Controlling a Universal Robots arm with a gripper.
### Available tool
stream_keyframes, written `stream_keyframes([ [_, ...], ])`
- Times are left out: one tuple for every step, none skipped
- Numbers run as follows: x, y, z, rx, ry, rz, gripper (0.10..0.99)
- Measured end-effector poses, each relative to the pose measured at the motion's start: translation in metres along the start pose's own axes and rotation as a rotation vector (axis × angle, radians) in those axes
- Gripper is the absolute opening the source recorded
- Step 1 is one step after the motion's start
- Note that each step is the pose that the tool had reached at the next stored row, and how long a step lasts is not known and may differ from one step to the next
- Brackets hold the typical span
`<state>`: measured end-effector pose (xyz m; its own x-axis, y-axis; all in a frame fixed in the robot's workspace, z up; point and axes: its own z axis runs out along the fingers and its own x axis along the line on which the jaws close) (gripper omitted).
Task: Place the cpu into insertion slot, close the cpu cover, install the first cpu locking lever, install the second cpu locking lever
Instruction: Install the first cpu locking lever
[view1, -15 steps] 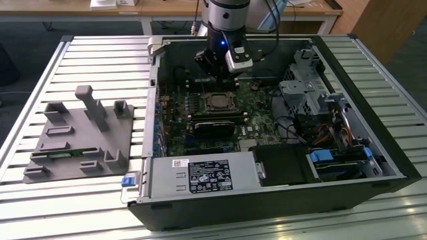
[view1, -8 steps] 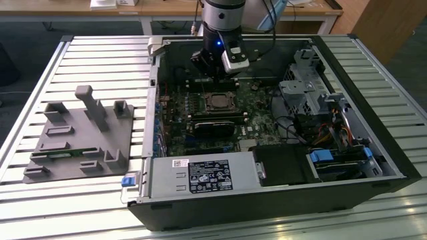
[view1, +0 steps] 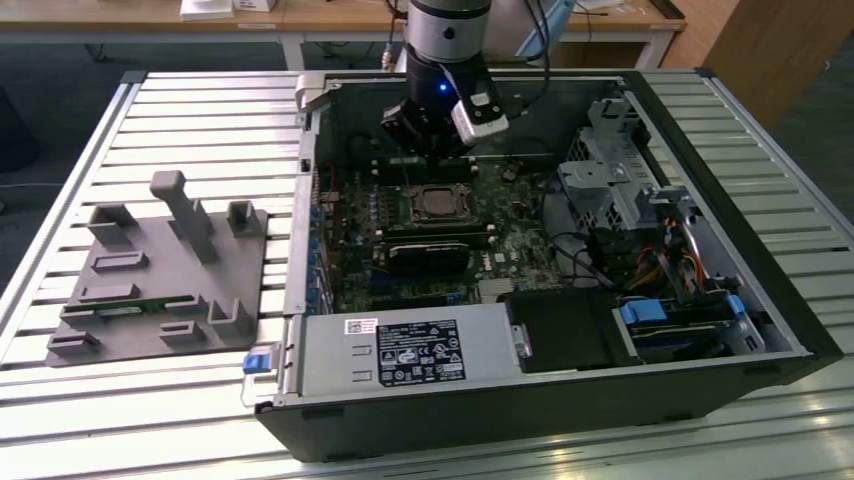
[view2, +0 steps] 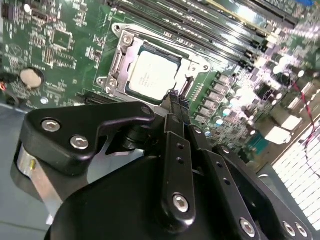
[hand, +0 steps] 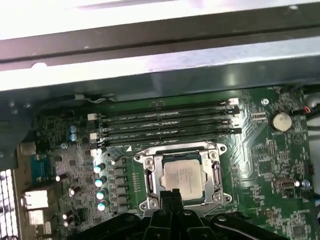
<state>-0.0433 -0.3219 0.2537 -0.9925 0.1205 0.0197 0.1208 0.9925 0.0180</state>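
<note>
Over the motherboard (hand: 260, 165) inside the open computer case (view1: 767, 310), the gripper (view2: 175, 100) hangs tip-down. In both wrist views its two black fingers (hand: 163, 201) are pressed together, and nothing is visible between them. The tips sit at the edge of the socket assembly, just beside the chip; whether they touch it I cannot tell.

The cpu (view2: 152, 75) lies flat in the insertion slot (view1: 435, 203), dull silver top facing up. The cpu cover (hand: 156, 175) is down around it — its metal frame borders the chip on all sides, and the chip shows through the cut-out. I cannot make out how the locking levers sit.

Just beyond the socket run four long parallel memory slots (hand: 165, 122). A row of small capacitors (hand: 99, 181) stands on one side of the socket, and a coin cell battery (hand: 281, 121) sits further off on the other.

In the exterior view the arm (view1: 447, 35) comes down from the far side of the case. A black graphics card (view1: 427, 248) lies across the board on the near side of the socket. The power supply (view1: 400, 350) fills the near corner, with a metal drive cage (view1: 607, 180) towards the exterior view's right.

Outside the case, at the exterior view's left, a grey fixture tray (view1: 147, 280) rests on the slatted metal table (view1: 134, 420) — well apart from the arm.
</note>
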Motion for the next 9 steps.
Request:
stream_keyframes([
  [0.0, 0.0, 0.0001, 0.0, 0.0002, -0.015, 0.106],
  [0.0, -0.0001, 0.0001, 0.0, 0.0001, -0.028, 0.106],
  [0.0003, -0.0002, 0.0001, 0.0, -0.0015, -0.034, 0.106],
  [0.0009, -0.0003, 0.0002, 0.0, -0.0034, -0.037, 0.106],
  [0.0021, -0.0005, 0.0003, 0.0, -0.0047, -0.039, 0.106],
  [0.0038, -0.0007, 0.0003, 0.0, -0.0058, -0.04, 0.106],
  [0.006, -0.001, 0.0003, 0.0, -0.0066, -0.041, 0.106],
  [0.0085, -0.0013, 0.0004, 0.0, -0.0077, -0.041, 0.106],
  [0.0112, -0.0016, 0.0005, -0.001, -0.0084, -0.041, 0.106],
])
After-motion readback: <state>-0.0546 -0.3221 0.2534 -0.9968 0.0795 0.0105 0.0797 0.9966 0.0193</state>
